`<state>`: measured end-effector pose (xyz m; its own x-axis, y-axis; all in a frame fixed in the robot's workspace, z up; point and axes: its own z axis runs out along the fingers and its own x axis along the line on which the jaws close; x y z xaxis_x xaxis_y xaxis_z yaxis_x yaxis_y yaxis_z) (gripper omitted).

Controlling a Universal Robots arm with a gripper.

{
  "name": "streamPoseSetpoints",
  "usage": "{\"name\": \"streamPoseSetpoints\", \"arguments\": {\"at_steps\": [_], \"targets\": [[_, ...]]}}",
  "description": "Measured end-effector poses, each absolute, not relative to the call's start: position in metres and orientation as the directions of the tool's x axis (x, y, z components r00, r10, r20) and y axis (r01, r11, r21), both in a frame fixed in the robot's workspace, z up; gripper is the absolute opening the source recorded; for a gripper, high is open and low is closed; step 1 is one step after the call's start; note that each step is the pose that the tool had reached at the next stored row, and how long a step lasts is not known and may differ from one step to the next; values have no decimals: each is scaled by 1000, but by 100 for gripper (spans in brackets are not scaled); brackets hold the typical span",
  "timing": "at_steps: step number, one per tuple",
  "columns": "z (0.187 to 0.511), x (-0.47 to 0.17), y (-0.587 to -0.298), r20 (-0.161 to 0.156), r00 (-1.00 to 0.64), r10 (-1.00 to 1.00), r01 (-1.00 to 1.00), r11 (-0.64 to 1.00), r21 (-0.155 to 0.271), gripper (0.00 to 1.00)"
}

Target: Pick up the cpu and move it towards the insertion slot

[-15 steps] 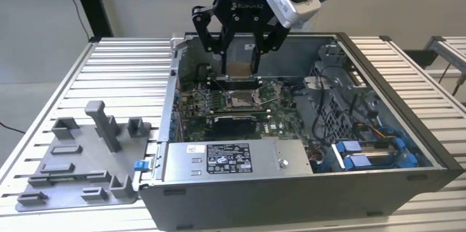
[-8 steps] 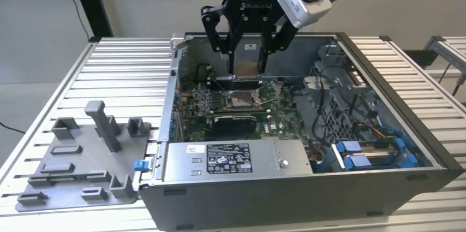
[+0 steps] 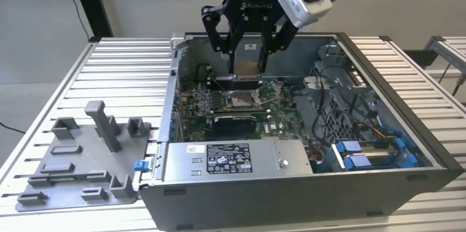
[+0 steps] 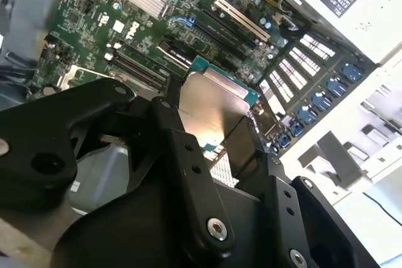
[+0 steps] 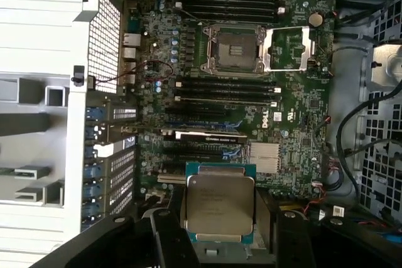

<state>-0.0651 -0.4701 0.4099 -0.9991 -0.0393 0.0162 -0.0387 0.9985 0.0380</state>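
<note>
The gripper (image 3: 246, 67) is clenched on the cpu (image 3: 246, 57), its black fingers (image 5: 164, 238) pinching the chip's edges. It holds the chip in the air above the open computer case (image 3: 291, 199). Beneath it on the green motherboard (image 5: 295, 111) lies the insertion slot (image 3: 240, 99), its silver frame swung open. A grey fixture tray (image 3: 65, 172) sits on the slatted table (image 3: 131, 63) at the exterior view's left.

On a slatted metal table (image 3: 124, 63), an open computer case (image 3: 291, 199) at the exterior view's right and, just beside it at near left, a flat grey tray (image 3: 91, 158) of upright blocks.
</note>
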Motion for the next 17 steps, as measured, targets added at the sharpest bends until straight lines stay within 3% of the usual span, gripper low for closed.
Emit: {"name": "streamPoseSetpoints", "arguments": {"at_steps": [17], "targets": [[410,-65,-441,16,-999,-39,-39,999,38,0]]}}
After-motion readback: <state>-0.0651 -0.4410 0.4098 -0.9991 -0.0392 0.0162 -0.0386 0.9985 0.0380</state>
